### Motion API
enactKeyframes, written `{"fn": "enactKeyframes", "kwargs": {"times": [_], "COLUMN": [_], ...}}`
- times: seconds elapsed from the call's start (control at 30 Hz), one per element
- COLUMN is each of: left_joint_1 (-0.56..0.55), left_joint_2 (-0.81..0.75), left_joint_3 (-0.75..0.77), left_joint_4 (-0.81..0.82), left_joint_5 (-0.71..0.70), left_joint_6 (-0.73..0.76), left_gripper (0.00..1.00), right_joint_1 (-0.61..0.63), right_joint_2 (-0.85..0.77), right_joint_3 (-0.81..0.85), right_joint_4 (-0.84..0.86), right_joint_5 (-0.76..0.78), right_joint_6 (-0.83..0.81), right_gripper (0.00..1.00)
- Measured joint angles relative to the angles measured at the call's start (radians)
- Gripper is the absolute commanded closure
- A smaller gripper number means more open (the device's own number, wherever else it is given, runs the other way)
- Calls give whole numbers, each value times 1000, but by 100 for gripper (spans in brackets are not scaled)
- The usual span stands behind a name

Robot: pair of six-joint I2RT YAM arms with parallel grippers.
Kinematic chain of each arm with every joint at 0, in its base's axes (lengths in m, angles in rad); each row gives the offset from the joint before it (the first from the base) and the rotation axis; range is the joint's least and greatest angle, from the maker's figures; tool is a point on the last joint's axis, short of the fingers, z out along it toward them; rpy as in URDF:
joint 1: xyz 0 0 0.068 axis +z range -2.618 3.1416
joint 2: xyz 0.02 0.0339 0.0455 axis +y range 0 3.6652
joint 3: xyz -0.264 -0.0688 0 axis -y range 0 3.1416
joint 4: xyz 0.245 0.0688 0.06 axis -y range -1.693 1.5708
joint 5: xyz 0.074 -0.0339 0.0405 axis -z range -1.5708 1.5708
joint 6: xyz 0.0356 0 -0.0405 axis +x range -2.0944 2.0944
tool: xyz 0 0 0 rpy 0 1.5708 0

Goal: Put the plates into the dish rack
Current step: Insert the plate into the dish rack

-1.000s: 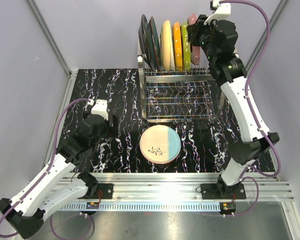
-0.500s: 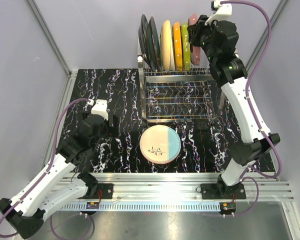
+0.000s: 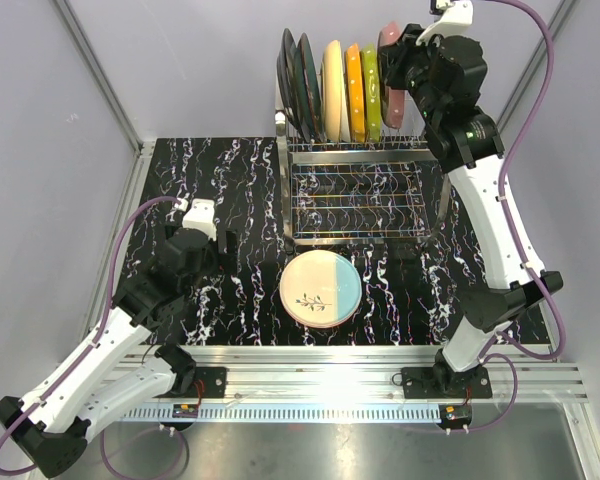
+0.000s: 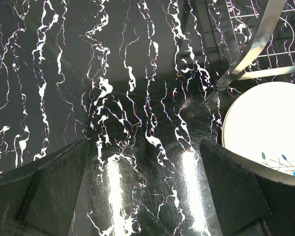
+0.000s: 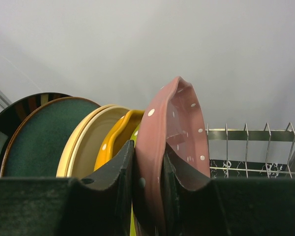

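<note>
Right wrist view: your right end effector (image 5: 148, 156) grips the pink plate (image 5: 179, 123) by its rim, upright at the dish rack's (image 3: 355, 190) 1 o'clock end. Next move, as I judge it: seat it between tines, then release. Left end effector (image 4: 145, 187) gapes empty; the sprig plate (image 3: 320, 288) lies on the table (image 3: 230, 180), 6 o'clock of the rack.

The left tool (image 4: 142, 145) hangs over a black marble-patterned counter with white veins (image 4: 64, 73), its two dark fingers (image 4: 54, 191) spread wide with nothing between them. At the right edge lies a round pale plate with a thin blue-leafed sprig (image 4: 265, 123), partly cut off. Just above it stands the shiny chrome wire rack (image 4: 258, 42), one tubular leg reaching down close beside the plate's rim.
</note>
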Motion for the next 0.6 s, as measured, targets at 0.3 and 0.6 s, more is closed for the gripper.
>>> {"fn": "enactKeyframes", "kwargs": {"times": [0.3, 0.6], "left_joint_1": [0, 0], "left_joint_2": [0, 0], "left_joint_3": [0, 0], "left_joint_4": [0, 0], "left_joint_5": [0, 0], "left_joint_6": [0, 0], "left_gripper": [1, 1], "right_joint_1": [-1, -1], "right_joint_2": [-17, -17], "right_joint_3": [-82, -103], "right_joint_4": [72, 87], "right_joint_5": [16, 27], "right_joint_6": [12, 21], "right_gripper": [100, 100]}}
